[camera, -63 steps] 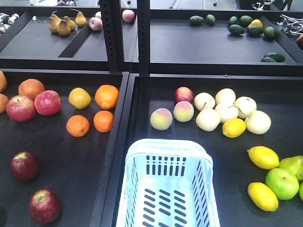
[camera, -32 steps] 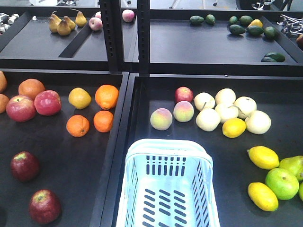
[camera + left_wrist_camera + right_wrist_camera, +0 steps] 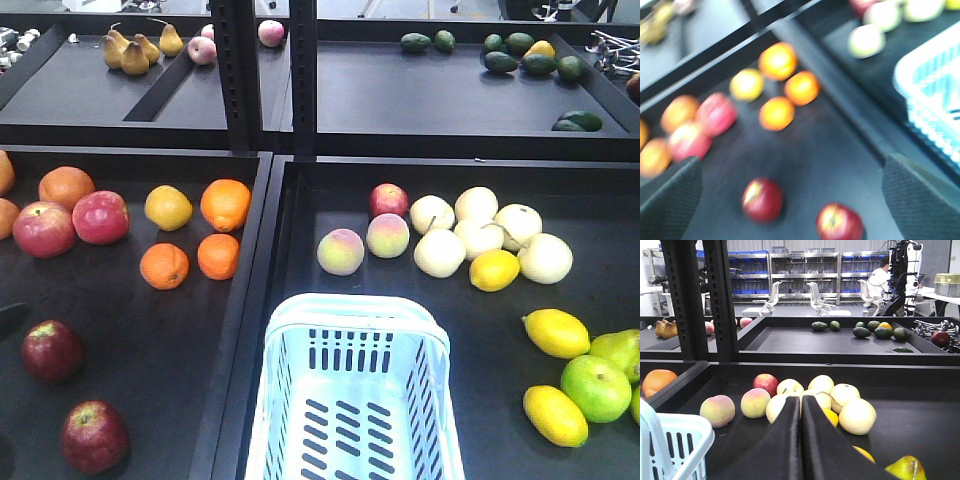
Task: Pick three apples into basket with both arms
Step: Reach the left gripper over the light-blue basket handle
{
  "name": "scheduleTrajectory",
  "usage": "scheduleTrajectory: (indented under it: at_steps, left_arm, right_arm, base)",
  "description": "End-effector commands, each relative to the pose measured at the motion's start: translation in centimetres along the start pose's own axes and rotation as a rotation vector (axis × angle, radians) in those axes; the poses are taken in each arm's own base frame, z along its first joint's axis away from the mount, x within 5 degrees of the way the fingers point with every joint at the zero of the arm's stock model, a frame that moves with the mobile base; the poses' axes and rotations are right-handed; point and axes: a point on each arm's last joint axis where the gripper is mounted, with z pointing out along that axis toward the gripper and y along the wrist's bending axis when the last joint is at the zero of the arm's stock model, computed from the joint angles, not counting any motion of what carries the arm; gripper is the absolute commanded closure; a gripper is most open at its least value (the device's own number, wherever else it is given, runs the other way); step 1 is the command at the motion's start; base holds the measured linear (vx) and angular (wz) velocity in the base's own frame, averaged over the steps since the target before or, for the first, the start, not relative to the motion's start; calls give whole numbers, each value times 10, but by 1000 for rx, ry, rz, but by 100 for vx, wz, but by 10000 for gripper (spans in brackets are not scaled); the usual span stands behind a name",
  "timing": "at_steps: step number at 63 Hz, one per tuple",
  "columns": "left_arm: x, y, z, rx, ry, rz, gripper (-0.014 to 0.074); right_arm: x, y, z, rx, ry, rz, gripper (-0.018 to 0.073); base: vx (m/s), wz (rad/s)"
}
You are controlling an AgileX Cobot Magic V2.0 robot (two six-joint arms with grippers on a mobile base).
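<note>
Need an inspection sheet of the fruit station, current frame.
surface: black trays, two tiers.
job's things: basket empty; two dark apples lying apart in the left tray; a red one in the right tray.
clutter: oranges, pink-red apples, peaches, lemons, green apple.
grippers: left gripper open above the dark apples; right gripper shut, empty.
cables: some seen in the background, by the white robot arm.
surroundings: seated person, chairs, shelving behind.

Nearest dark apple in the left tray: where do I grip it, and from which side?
Grip the apple across its widest middle, coming straight down from above. It sits stem-up and alone on the tray; the other dark apple stands apart, so both sides are free.
</note>
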Motion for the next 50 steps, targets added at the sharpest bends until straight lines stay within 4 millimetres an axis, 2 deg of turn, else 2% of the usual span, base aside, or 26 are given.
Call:
scheduleTrajectory:
  at_steps: [1, 12, 33, 39, 50]
  left_arm:
    - [-19, 6, 8, 5, -112, 7, -99]
    - [-23, 1, 35, 108, -104, 78, -87]
    - [-40, -33, 82, 261, -109, 226, -80]
    - [-52, -41, 94, 297, -104, 286, -74]
    - [-87, -56, 108, 366, -128, 387, -62]
  right_arm:
    - [-3, 0, 0, 5, -68, -7, 568]
    - [-3, 0, 0, 5, -68, -7, 568]
    - [-3, 0, 0, 5, -67, -7, 568]
    - [-3, 0, 0, 5, -67, -7, 568]
    - [-3, 0, 0, 5, -67, -7, 568]
  base:
    - [0, 0]
    - [0, 0]
    - [0, 0]
    - [0, 0]
    - [0, 0]
